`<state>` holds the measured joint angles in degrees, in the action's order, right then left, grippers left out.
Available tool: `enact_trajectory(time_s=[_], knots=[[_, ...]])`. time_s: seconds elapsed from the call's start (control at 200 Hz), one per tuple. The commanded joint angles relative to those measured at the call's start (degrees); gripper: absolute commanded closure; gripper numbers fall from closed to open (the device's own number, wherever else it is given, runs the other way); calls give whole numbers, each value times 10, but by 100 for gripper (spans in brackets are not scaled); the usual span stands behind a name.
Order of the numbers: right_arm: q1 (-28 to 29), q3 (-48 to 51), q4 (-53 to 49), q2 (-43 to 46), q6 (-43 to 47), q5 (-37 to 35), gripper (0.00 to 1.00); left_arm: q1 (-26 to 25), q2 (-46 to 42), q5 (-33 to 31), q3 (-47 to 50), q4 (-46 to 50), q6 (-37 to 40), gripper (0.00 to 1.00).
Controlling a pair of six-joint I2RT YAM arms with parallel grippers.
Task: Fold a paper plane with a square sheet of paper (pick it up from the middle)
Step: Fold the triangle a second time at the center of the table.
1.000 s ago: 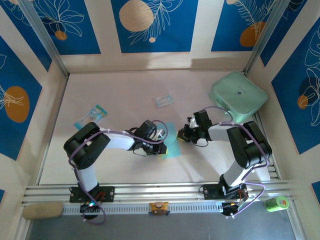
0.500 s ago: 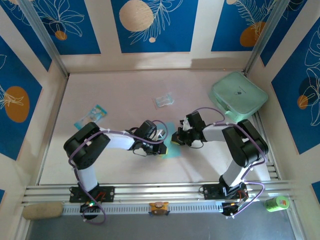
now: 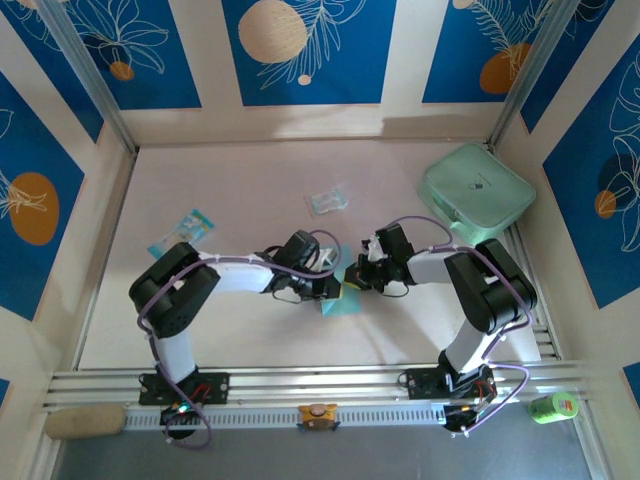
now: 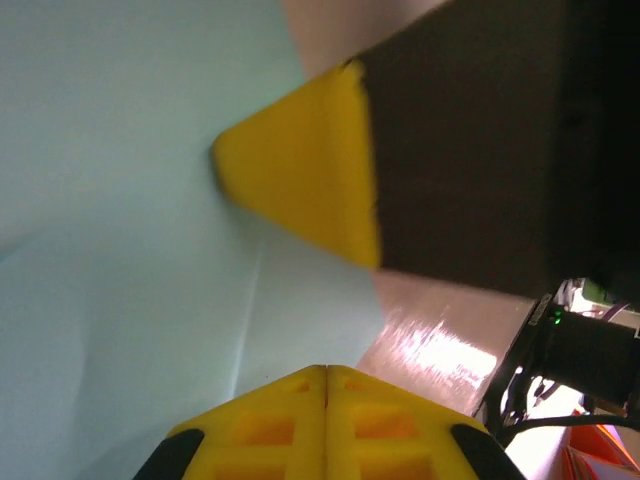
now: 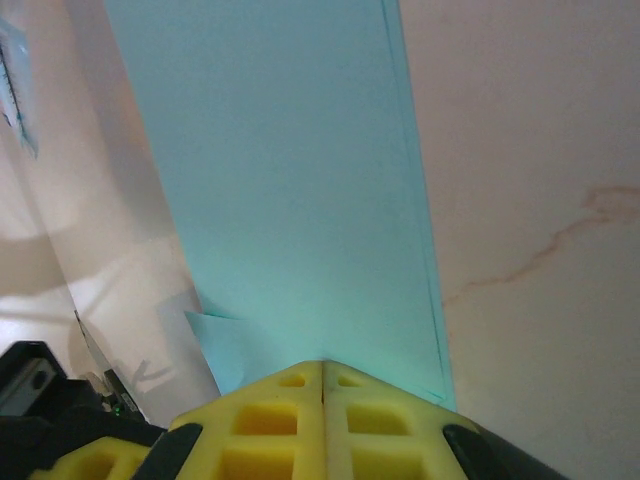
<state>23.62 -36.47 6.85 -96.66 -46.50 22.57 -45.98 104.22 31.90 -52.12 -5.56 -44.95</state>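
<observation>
The sheet of paper (image 3: 338, 304) is plain light blue and thin. It lies on the tabletop (image 3: 230, 190) about midway between the left and right edges, somewhat closer to the near edge, just between my two tools.

In the right wrist view the sheet of paper (image 5: 290, 180) looks like a long band with straight, almost parallel sides. There is a fine double line along its right side, like two layers lying together, and a small loose corner sticks out at its lower left. Its long axis runs straight away from the right tool (image 5: 323, 375).

From above I see parts of it both beyond and in front of the tools, as a strip that runs from back to front on the tabletop.

The left tool (image 3: 336, 288) is clenched, its yellow tips meeting in one seam at the paper (image 4: 110, 250). The right tool (image 3: 354, 281) is clenched too. Whether either one has caught a layer of paper, I cannot tell.
</observation>
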Motion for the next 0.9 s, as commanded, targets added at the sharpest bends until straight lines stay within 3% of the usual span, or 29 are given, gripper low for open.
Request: enact_trajectory(time_s=[0.0, 0.255, 0.895], knots=[[0, 17, -29, -14, -2, -31, 100, 5, 33, -3, -25, 13, 8, 93], [-1, 23, -27, -18, 0, -35, 100, 5, 68, -11, -23, 55, 7, 92], [-8, 21, -35, -17, 7, -38, 100, 4, 12, 36, 30, 64, 33, 88]])
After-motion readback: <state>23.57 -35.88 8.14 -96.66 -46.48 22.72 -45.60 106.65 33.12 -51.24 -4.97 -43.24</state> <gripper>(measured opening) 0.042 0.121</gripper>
